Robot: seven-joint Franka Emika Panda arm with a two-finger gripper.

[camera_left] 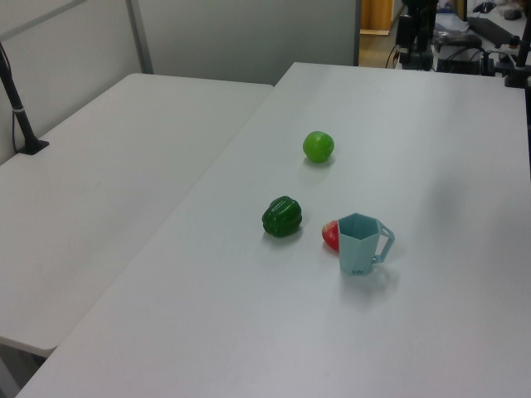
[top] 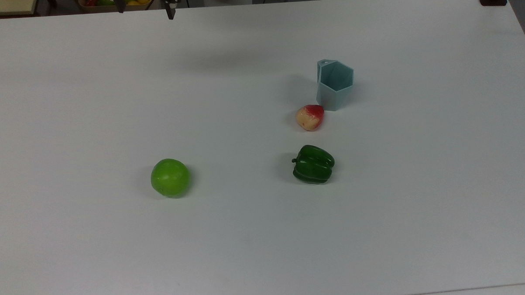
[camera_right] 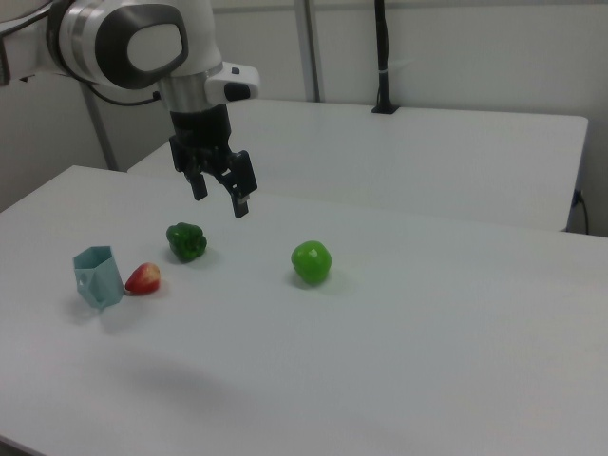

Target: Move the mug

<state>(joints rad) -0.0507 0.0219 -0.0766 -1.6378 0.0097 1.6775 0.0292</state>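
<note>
The mug (top: 334, 84) stands upright on the white bench (top: 69, 106), rim up, its handle toward the top view's upper left, just beside a red-and-cream fruit (top: 310, 117). The gripper (camera_right: 220, 193) hangs spread apart, empty, above the bench.

Strawberry (top: 310, 117) crowds mug (top: 334, 84) on its near side in the top view, pepper (top: 313, 164) further out, apple (top: 170, 177) well apart; other sides open.

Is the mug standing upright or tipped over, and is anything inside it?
Upright and empty: the mug stands on its narrow base with its rim up, and the top view looks into a bare interior.
</note>
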